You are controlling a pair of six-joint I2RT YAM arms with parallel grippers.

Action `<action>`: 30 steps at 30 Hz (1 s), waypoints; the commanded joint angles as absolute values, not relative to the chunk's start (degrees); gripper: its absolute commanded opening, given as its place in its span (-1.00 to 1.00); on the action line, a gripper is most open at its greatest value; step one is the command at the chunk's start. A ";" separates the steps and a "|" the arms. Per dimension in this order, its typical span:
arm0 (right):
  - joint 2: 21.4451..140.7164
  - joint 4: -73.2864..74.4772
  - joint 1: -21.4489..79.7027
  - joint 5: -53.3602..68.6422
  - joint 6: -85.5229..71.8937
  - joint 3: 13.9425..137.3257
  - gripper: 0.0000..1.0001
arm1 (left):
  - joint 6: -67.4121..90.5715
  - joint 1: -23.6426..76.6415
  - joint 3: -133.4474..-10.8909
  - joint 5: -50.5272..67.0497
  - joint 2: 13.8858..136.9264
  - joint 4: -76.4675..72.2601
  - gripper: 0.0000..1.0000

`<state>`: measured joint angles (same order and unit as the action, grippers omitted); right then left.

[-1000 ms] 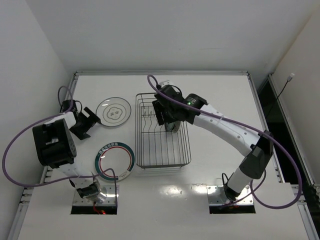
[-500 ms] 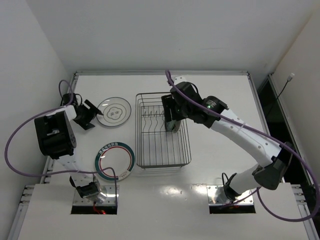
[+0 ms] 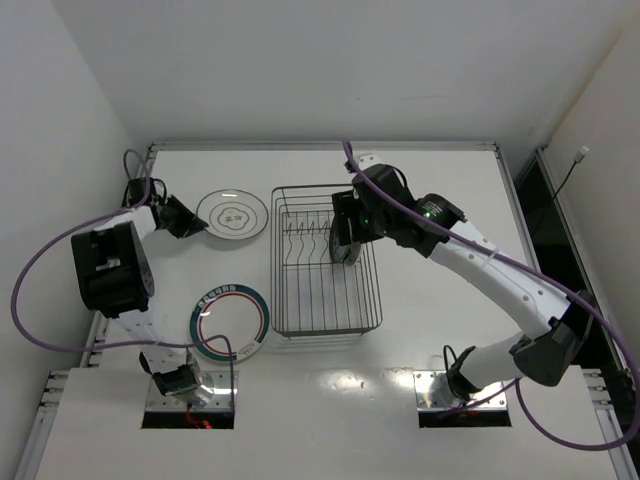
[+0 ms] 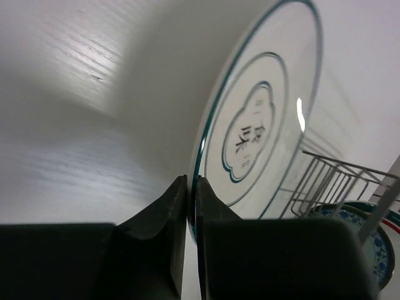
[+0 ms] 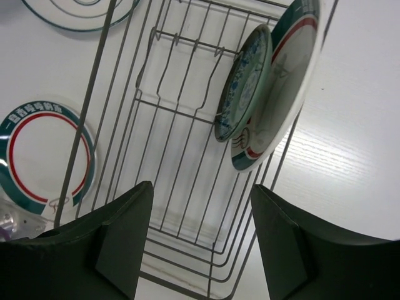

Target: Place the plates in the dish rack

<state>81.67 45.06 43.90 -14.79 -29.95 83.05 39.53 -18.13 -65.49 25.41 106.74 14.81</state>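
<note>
Left gripper (image 4: pixel 192 185) is pinching just the thin rim of the black-ringed plate (image 4: pixel 250 131), the rest sticking out past its jaws, so it could easily pivot or slip out before reaching the dish rack (image 3: pixel 327 330); right gripper (image 5: pixel 201 194) hangs spread wide over it.

Colours, per item:
- ringed plate (image 3: pixel 232 214), upper left of top view: white with thin dark rings. Left wrist view shows the rings as dark teal, plus a lobed outline and dark characters at centre.
- flat plate (image 3: pixel 230 321), lower left: white centre, thin red ring, broad dark green rim with pale lettering.
- dish rack (image 3: pixel 325 265): grey wire.
- small plate (image 5: pixel 247 78), upper right of right wrist view: blue-teal pattern on white.
- rack plate (image 5: pixel 284 87), beside it: white, red ring, dark green rim.
- table (image 3: pixel 440 190): white, faint grain.
- arms (image 3: pixel 490 272): white links, black joints.
- cables (image 3: pixel 13 298): purple.
- left gripper (image 4: pixel 192 182), right gripper (image 5: pixel 201 190): black fingers.
</note>
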 commanded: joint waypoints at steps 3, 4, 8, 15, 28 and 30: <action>79.10 38.33 42.36 -4.86 -29.62 79.72 0.21 | 38.67 -18.28 -62.15 25.13 92.05 9.59 -1.00; 78.58 35.01 40.88 0.82 -29.62 79.11 0.21 | 39.19 -18.28 -59.70 25.75 87.24 8.28 -1.00; 78.05 24.45 37.98 14.30 -32.59 74.63 0.40 | 42.26 -18.90 -53.98 31.63 78.69 0.37 -1.00; 85.58 6.96 33.41 32.15 -41.65 72.16 0.54 | 47.11 -15.57 -46.59 43.94 73.83 -14.49 -1.00; 98.87 -4.57 31.11 33.66 -47.37 74.62 0.73 | 51.50 -7.04 -40.43 52.03 68.47 -28.91 -1.00; 98.88 -3.79 31.11 33.05 -47.37 75.32 0.73 | 52.64 -7.03 -39.90 53.61 68.47 -30.58 -1.00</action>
<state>99.00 -0.91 31.51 32.86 -47.05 72.29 48.80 -7.75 -39.59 47.94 70.61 -20.67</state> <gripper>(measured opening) 0.863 0.058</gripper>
